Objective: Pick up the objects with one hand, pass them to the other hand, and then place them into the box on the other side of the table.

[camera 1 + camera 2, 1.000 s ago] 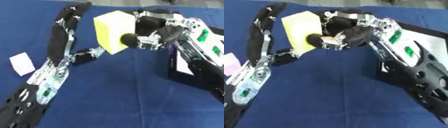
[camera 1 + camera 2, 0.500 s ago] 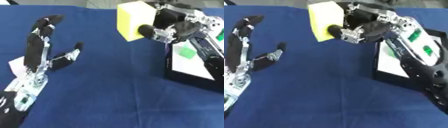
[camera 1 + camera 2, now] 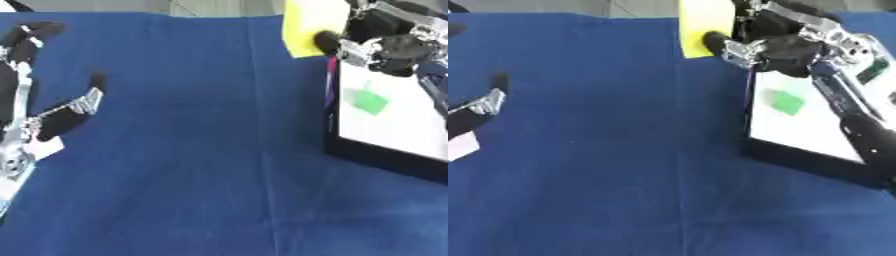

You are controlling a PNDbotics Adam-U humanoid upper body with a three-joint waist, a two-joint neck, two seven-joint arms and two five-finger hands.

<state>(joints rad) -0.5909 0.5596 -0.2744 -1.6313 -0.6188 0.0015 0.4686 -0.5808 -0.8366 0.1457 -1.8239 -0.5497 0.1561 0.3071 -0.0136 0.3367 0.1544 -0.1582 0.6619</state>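
- The right hand (image 3: 776, 42) is gripping a yellow block (image 3: 704, 22) with fingers and thumb curled round it, holding it up at the far edge of the bench (image 3: 201, 165), just beside the box's far-left corner.
- The box (image 3: 798, 150) is sitting along the bench's right edge, a green piece (image 3: 783, 101) lying on its white floor.
- The left hand (image 3: 39, 107) is moving left, open, at the left edge, fingers up, beside a white slip (image 3: 461, 145).

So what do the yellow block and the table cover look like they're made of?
The yellow block in the right hand looks like foam or sponge: matte, flat-sided, no shine. That's a guess from its look. The table cover looks like blue cloth, matte, with faint creases.
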